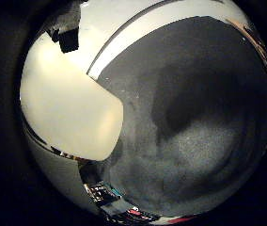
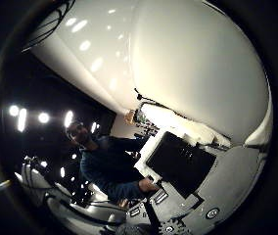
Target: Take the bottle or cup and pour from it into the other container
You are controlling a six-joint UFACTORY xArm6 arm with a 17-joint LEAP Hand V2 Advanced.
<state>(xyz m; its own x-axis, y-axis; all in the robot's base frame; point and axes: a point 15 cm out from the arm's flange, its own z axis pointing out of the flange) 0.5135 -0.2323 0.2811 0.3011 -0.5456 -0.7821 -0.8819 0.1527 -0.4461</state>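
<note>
Dark grey, fine-grained tabletop [image 1: 204, 141] fills most of your little-finger-side view, with one white band [image 1: 138, 33] running along its edge. Close against the palm you have one pale, cream-coloured part of your own hand: smooth, matte, with a rounded corner, filling much of both views. Its long axis and which way it points you cannot tell from here. On the thumb side, the broad white curved surface is the hand's own shell, and black and white parts and one gear show. Whether the fingers curl around anything cannot be told.
</note>
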